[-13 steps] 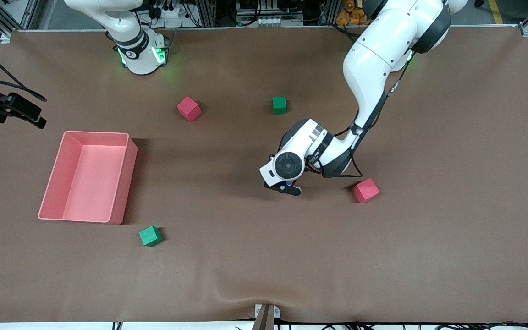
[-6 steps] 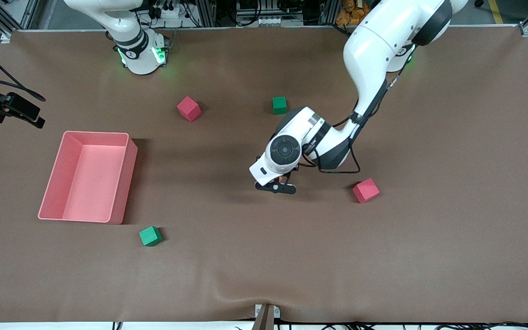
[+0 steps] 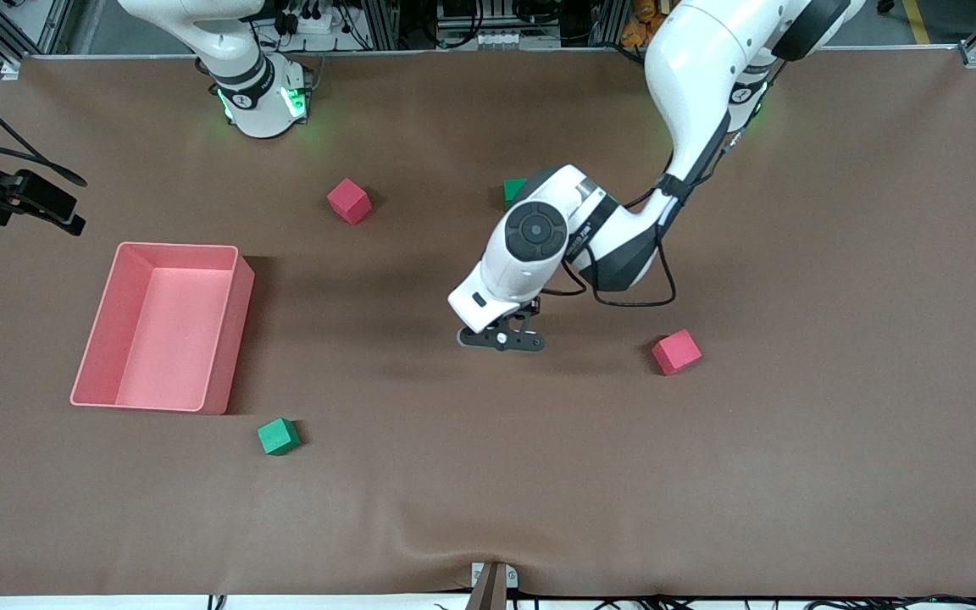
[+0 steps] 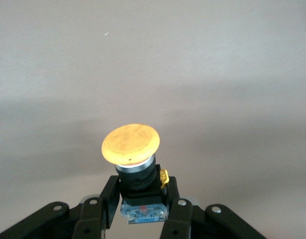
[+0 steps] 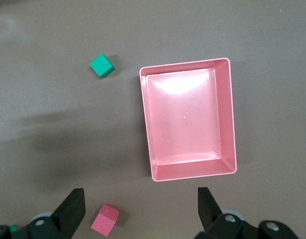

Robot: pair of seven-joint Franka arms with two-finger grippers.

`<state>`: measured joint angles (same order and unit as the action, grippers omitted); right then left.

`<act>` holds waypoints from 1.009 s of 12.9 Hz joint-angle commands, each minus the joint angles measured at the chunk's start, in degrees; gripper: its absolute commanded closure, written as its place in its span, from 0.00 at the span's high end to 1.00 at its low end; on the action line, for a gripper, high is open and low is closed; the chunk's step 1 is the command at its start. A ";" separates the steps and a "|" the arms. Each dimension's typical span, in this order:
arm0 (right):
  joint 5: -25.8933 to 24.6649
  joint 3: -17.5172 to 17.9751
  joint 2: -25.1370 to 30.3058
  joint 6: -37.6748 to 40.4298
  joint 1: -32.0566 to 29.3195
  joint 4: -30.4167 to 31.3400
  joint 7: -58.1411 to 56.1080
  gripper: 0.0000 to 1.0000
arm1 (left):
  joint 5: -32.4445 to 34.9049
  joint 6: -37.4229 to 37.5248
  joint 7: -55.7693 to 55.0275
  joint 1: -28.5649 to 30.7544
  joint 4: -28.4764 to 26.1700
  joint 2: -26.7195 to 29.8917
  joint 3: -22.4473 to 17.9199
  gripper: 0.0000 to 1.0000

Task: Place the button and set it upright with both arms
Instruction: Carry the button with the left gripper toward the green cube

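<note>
- Plainly, the left gripper point(image 4: 142, 206) had the push-button switch point(image 4: 135, 167) pinched between its fingers point(image 4: 111, 199), which were closed on the short black body just under the cap; the round orange cap point(image 4: 130, 144) stood clear of the fingers, over bare brown bench point(image 3: 793, 424).
- In the front view the left gripper point(image 3: 501, 337) hung over the middle of the bench, between the red cube point(image 3: 676, 352) toward the left arm's end and the pink tray point(image 3: 230, 339) toward the right arm's end; the switch itself was hidden there under the wrist.
- The right gripper point(image 5: 140, 209) was held high over the pink tray point(image 5: 190, 174), its fingers point(image 5: 71, 209) spread wide and holding nothing; that arm looked to be waiting.
- Judged by its looks, the switch was light and rigid: hard plastic, a smooth domed cap, a squared body with flat sides.
- The flat sides of the body seemed the right place to grip; the cap looked slippery and would likely press in or roll out of a pinch.
- Being top-heavy under that wide cap, it would probably tip if let go before its base sat flat.
- A green cube point(image 3: 277, 436) lay nearer the front camera than the tray, well apart from the work.
</note>
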<state>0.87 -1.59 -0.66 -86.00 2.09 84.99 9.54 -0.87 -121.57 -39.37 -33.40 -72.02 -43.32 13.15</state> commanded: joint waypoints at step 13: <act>-0.26 0.71 -0.57 0.92 -1.03 -1.14 -6.46 1.00 | 59.68 -13.08 -65.60 -19.33 -1.72 -7.38 -0.85 0.00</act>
<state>0.88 -1.49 -0.67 -85.91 2.09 85.00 3.85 48.73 -133.49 -96.35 -51.86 -74.01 -48.92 13.03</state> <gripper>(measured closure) 0.000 0.577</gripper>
